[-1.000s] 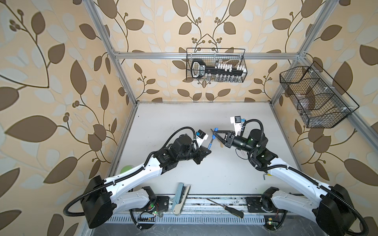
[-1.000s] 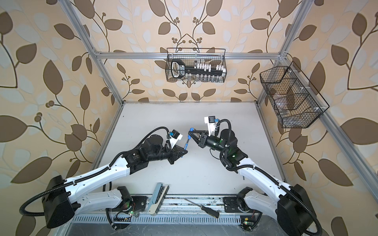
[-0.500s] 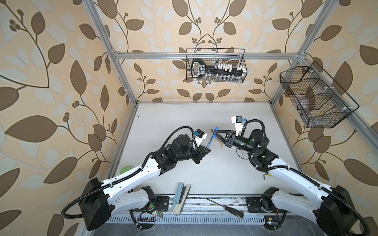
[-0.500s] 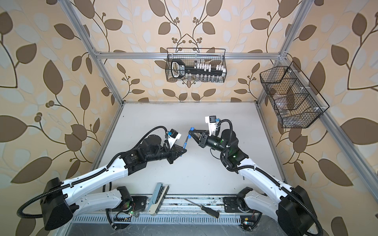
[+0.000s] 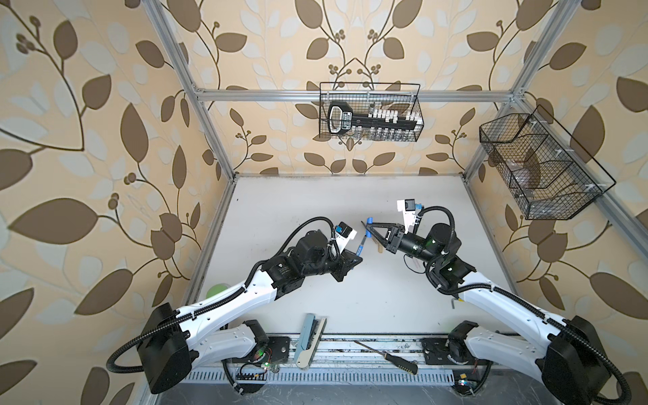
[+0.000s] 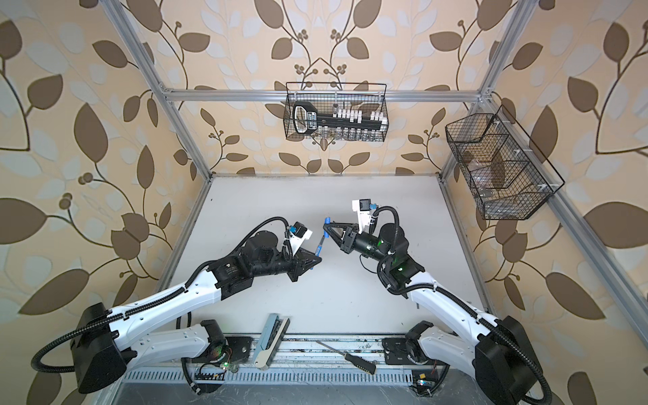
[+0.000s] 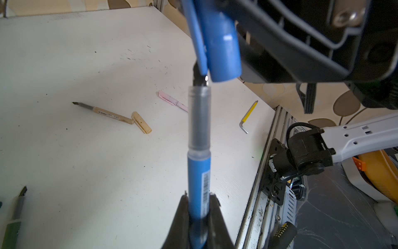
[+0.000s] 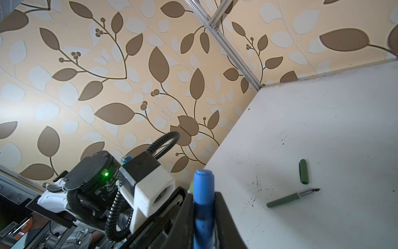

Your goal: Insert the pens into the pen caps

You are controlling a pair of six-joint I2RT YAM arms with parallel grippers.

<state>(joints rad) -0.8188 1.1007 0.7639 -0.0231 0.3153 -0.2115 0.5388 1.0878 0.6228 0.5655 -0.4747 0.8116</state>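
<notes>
My left gripper [image 7: 199, 198] is shut on the blue pen [image 7: 198, 172], barrel upright, dark tip toward the blue cap [image 7: 221, 43]. The tip sits beside the cap's clip at its open end, not inside. My right gripper [image 8: 204, 195] is shut on that blue cap [image 8: 203, 179]. In both top views the pen [image 5: 360, 247] [image 6: 319, 245] and cap [image 5: 369, 221] [image 6: 327, 221] meet above the table's middle. On the table lie a tan pen [image 7: 107, 113], tan cap [image 7: 141, 125], pink pen [image 7: 172, 101], green pen [image 8: 290, 198] and green cap [image 8: 303, 171].
A yellow hex key [image 7: 247, 116] lies near the table's edge. A black-handled screwdriver [image 5: 385, 356] and a grey-blue tool [image 5: 310, 338] rest on the front rail. Wire baskets hang on the back wall [image 5: 370, 112] and the right wall [image 5: 540, 168].
The left arm has shifted slightly with the blue pen, tip near the cap. The right arm has barely moved. Both grips are unchanged.
</notes>
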